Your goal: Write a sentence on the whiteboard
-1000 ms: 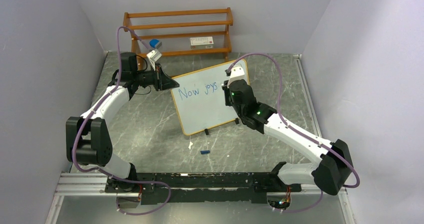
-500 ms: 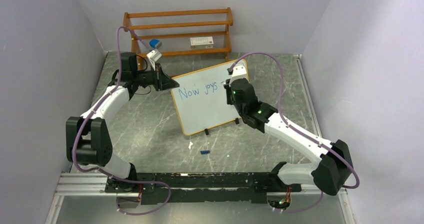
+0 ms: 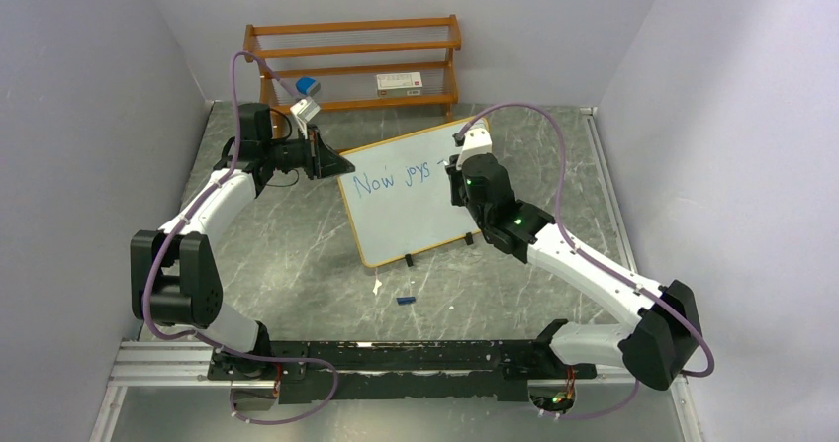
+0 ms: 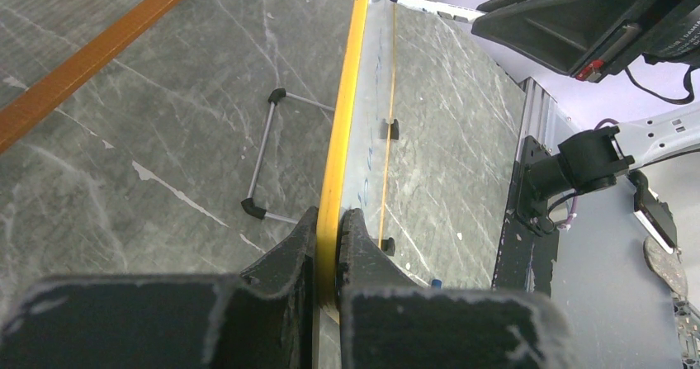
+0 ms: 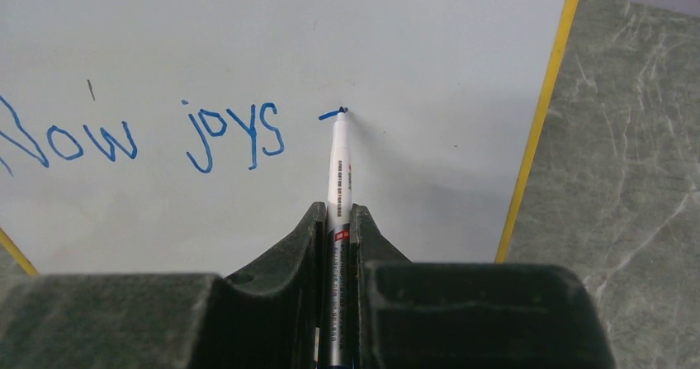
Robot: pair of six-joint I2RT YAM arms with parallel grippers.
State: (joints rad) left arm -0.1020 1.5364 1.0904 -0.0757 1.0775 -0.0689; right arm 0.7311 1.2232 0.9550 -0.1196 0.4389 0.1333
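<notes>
Nearest, a small blue piece [image 3: 404,301] lay on the table [image 3: 297,264] in front of the whiteboard [image 3: 406,229]. The right gripper [image 5: 336,220], closed tight on the marker [image 5: 339,158], had just drawn a short stroke [image 5: 332,114] right of "joys". So the sentence [image 5: 148,134] had a third word begun, with most still to write. At the whiteboard's left edge, the left gripper [image 4: 330,229] was clamped shut on that edge, steadying it.

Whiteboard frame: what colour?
The whiteboard frame is yellow-orange; the right wrist view shows it best.
</notes>
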